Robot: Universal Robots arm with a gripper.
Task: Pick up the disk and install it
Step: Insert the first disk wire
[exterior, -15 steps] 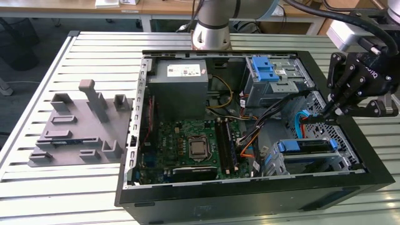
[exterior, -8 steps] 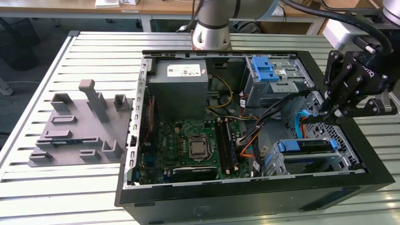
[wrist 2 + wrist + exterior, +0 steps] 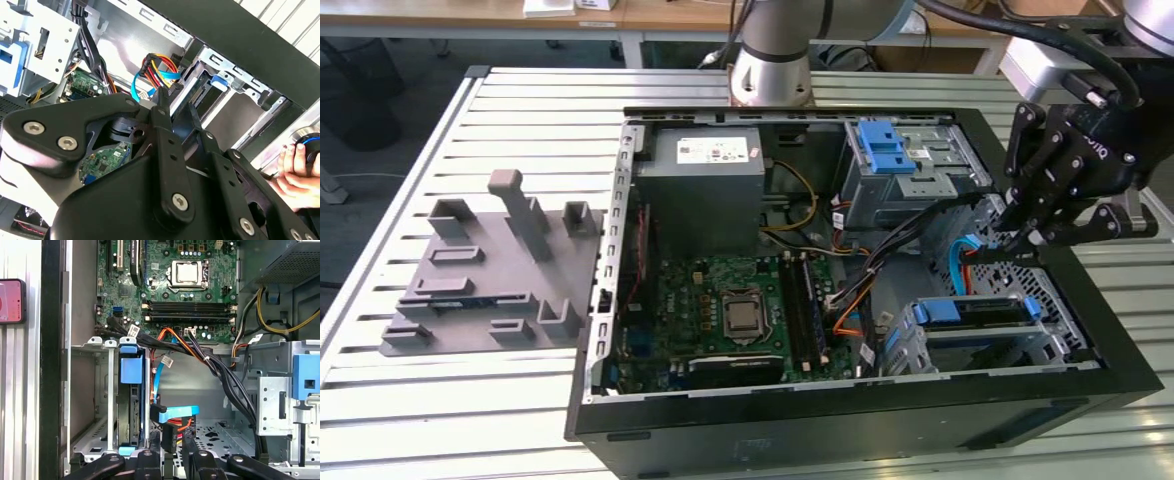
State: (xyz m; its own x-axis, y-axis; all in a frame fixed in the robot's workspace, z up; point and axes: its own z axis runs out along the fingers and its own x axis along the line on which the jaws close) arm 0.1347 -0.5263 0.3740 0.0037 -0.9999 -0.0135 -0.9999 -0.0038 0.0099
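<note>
1. Blue-railed and silver, the disk (image 3: 135, 407) is sitting on edge inside the grey cage (image 3: 107, 390) at the case's corner. In the exterior view it is lying in that cage (image 3: 1061, 345) at the view's lower right, its blue tab facing the board (image 3: 740, 310).
2. The gripper (image 3: 1017, 245) is hovering inside the case just beside the cage, above the loose cables.
3. Its jaws are standing nearly together. In the first wrist view they appear to be pinching the black plug (image 3: 169, 437) on the red, yellow and orange wires, though the contact itself is hard to make out.
4. The blue data connector (image 3: 172, 413) is hanging free just beside that plug, not touching the disk.
5. Judging from this, the picking up and sliding in are looking done: the disk is resting in its bay, apart from the gripper.
6. The cabling is looking unfinished, since neither plug is sitting in the disk's back edge.
7. A hand (image 3: 297, 170) is resting outside the case wall in the second wrist view.
</note>
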